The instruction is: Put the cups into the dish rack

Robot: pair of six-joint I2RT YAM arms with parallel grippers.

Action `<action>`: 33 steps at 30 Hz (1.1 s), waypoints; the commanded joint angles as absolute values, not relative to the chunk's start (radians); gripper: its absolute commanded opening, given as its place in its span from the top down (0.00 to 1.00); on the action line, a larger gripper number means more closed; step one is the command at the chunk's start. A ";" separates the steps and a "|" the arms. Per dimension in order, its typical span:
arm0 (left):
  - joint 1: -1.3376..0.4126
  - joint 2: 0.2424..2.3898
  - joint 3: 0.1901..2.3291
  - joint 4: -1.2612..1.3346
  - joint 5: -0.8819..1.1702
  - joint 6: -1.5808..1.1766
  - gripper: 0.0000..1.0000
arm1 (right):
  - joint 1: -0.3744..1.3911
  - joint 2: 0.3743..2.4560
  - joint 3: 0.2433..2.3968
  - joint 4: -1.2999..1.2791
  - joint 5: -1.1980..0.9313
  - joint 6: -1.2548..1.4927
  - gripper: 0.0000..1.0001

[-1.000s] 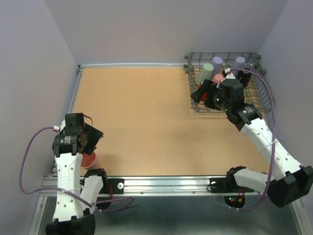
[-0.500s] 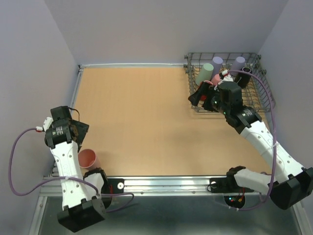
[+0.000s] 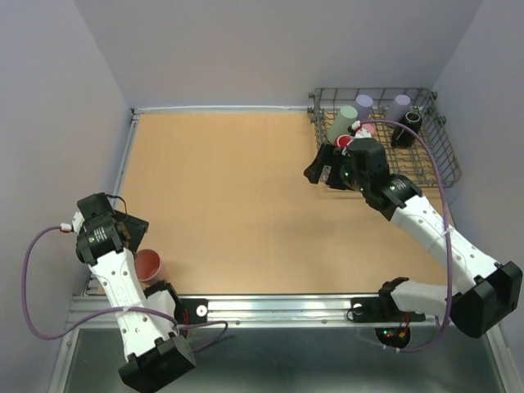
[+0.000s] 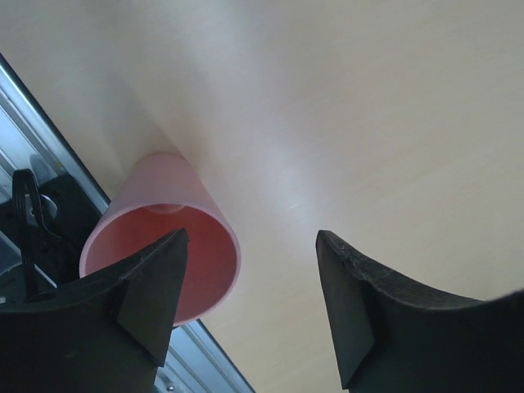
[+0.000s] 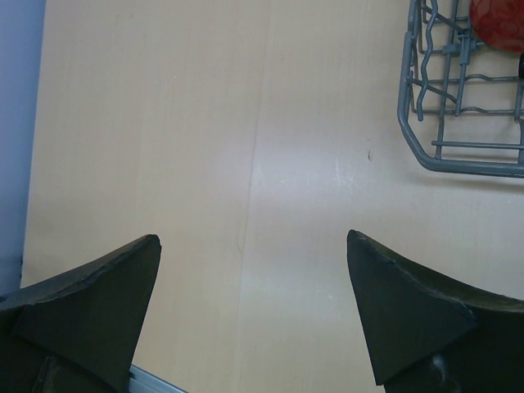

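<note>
Pink tapered tumbler point(image 4: 176, 196) sits on the tan counter point(image 3: 229, 188), well apart from the grey wire dish rack point(image 3: 442, 160), beside the released left tool point(image 4: 251, 244); the right tool point(image 5: 252, 241), released and empty, hovers just beside that rack.

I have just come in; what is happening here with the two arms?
Two robot arms are loading cups into a wire dish rack. Several cups are already in it. The right claw hangs open and empty over the table beside the rack. The left claw is open next to one pink cup at the near left table edge, not gripping it yet.
</note>
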State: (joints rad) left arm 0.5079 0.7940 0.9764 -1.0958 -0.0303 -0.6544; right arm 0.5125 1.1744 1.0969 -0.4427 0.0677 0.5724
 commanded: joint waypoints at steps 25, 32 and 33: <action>0.514 0.833 0.821 -1.071 0.009 -0.684 0.56 | 0.525 1.227 1.158 -0.416 0.101 0.546 0.00; 0.514 0.830 0.824 -1.058 0.020 -0.661 1.00 | 0.525 1.241 1.164 -0.417 0.110 0.538 0.00; 0.514 0.831 0.830 -1.057 0.044 -0.658 1.00 | 0.525 1.244 1.167 -0.416 0.110 0.537 0.00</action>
State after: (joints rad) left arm 0.5079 0.8276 0.8295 -1.0729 0.0143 -0.6731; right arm 0.5137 1.2369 1.0977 -0.4423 0.0887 0.5568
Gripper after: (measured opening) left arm 0.031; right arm 0.998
